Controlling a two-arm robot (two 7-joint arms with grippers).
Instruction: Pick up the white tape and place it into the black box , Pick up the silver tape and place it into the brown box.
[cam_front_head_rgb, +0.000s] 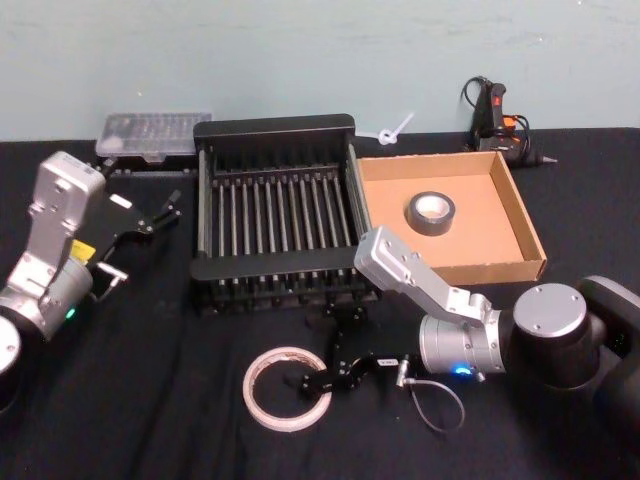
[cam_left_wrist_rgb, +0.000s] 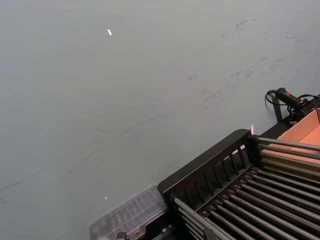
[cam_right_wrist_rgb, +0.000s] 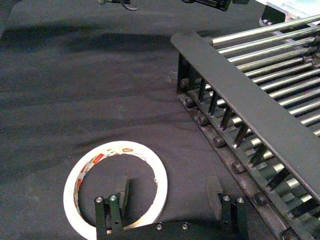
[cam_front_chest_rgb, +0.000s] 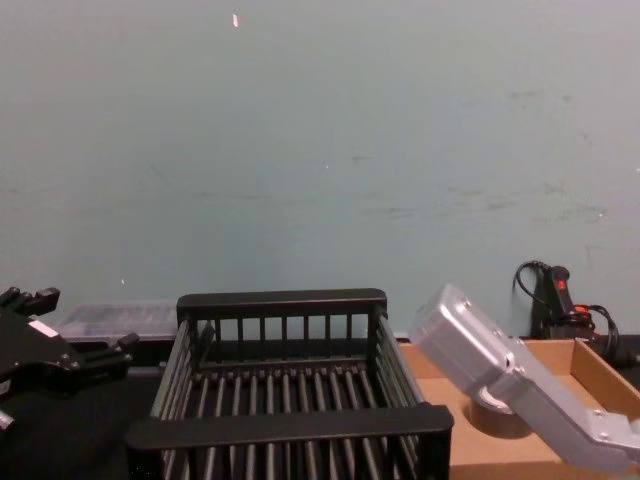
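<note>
The white tape (cam_front_head_rgb: 287, 388) lies flat on the black table in front of the black box (cam_front_head_rgb: 272, 127); the right wrist view shows it as a thin ring (cam_right_wrist_rgb: 80, 175) with red print inside. My right gripper (cam_front_head_rgb: 320, 355) is open and low over the ring's rim nearest the crate. One finger (cam_right_wrist_rgb: 121, 192) is inside the ring, the other outside toward the black box (cam_right_wrist_rgb: 240, 85). The silver tape (cam_front_head_rgb: 430, 212) rests in the brown box (cam_front_head_rgb: 470, 245), half hidden behind my right arm in the chest view (cam_front_chest_rgb: 495, 408). My left gripper (cam_front_head_rgb: 148, 238) hangs open, left of the crate.
A clear plastic container (cam_front_head_rgb: 155, 135) sits behind the crate's left corner. A glue gun (cam_front_head_rgb: 495, 110) with its cord stands behind the brown box. A thin cable loop (cam_front_head_rgb: 435, 400) lies by my right wrist. Bare black tabletop spreads left of the white ring.
</note>
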